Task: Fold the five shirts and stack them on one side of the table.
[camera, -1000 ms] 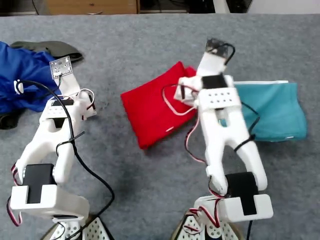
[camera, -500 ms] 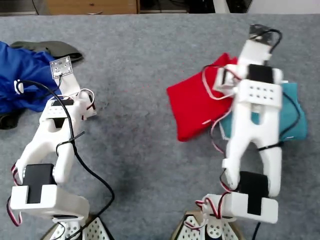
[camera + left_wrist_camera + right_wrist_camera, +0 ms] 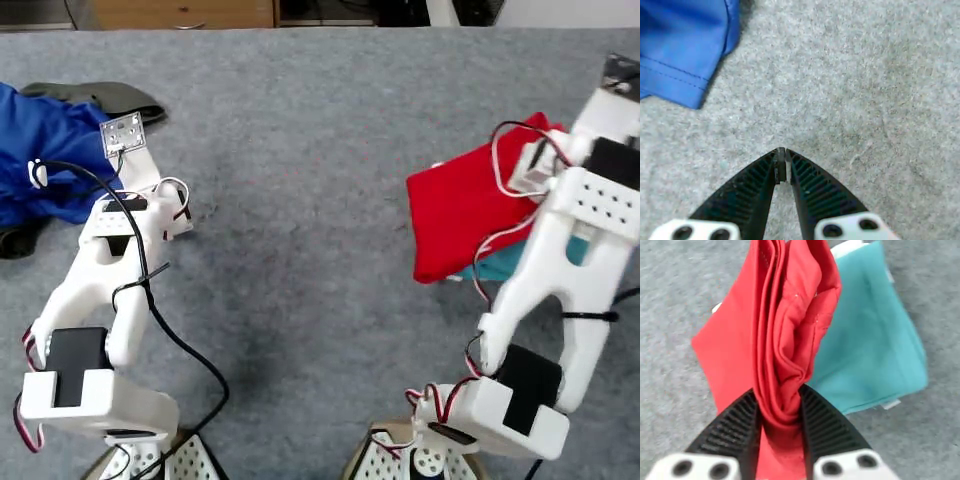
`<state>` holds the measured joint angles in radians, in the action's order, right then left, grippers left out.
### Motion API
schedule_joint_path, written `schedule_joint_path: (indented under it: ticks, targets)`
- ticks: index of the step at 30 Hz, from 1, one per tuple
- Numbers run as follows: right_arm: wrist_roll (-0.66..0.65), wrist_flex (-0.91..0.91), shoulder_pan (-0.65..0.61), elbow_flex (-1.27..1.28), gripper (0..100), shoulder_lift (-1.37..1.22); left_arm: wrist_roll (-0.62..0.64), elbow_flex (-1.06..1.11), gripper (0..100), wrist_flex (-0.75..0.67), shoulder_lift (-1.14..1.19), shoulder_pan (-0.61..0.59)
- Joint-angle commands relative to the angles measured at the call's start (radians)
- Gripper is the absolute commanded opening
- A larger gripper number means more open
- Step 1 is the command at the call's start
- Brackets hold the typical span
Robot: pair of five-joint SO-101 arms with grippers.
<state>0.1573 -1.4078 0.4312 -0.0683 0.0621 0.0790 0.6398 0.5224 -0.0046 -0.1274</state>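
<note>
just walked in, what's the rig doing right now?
Shirt stacking, mid-way. The right gripper is shut on a folded red shirt and holds it partly over a folded teal shirt at the right side of the grey table. The left gripper is shut on nothing, over bare table beside a crumpled blue shirt. A dark green shirt lies just behind the blue one, not yet folded.
</note>
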Motion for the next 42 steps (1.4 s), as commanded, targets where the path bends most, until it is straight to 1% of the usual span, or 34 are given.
schedule_joint_path:
  ticks: [1, 9, 13, 18, 25, 27, 31, 33, 35, 38, 42]
  targets:
    - [-0.012, -0.002, 0.07, -0.025, 0.2, 0.036, -0.006, -0.046, 2, -0.014, -0.012, 0.009]
    - [-0.032, 0.005, 0.14, -0.028, 0.2, 0.022, -0.006, -0.046, 2, -0.014, -0.012, 0.006]
    - [-0.028, 0.052, 0.168, -0.033, 0.2, -0.036, -0.006, -0.055, 2, 0.014, -0.012, 0.006]
    - [-0.028, 0.095, 0.182, -0.033, 0.2, -0.067, -0.008, -0.055, 2, 0.017, -0.012, 0.005]
    - [-0.037, 0.095, 0.185, -0.033, 0.5, -0.067, -0.008, -0.055, 2, 0.015, -0.012, 0.005]
    - [-0.061, 0.095, 0.185, -0.033, 4.2, -0.067, -0.008, -0.055, 2, 0.015, -0.012, 0.005]
    - [-0.075, 0.095, 0.189, -0.031, 19.6, -0.067, -0.008, -0.055, 2, 0.015, -0.012, 0.005]
    - [-0.077, 0.095, 0.189, -0.031, 25.1, -0.067, -0.008, -0.057, 2, 0.015, -0.012, 0.005]
    - [-0.077, 0.094, 0.191, -0.031, 27.3, -0.067, -0.008, -0.057, 2, 0.015, -0.012, 0.005]
    - [-0.094, 0.071, 0.196, -0.035, 27.4, -0.058, -0.005, -0.057, 2, 0.015, -0.012, 0.005]
    - [-0.098, -0.06, 0.214, -0.128, 27.4, -0.061, -0.005, -0.057, 2, 0.015, -0.012, 0.005]
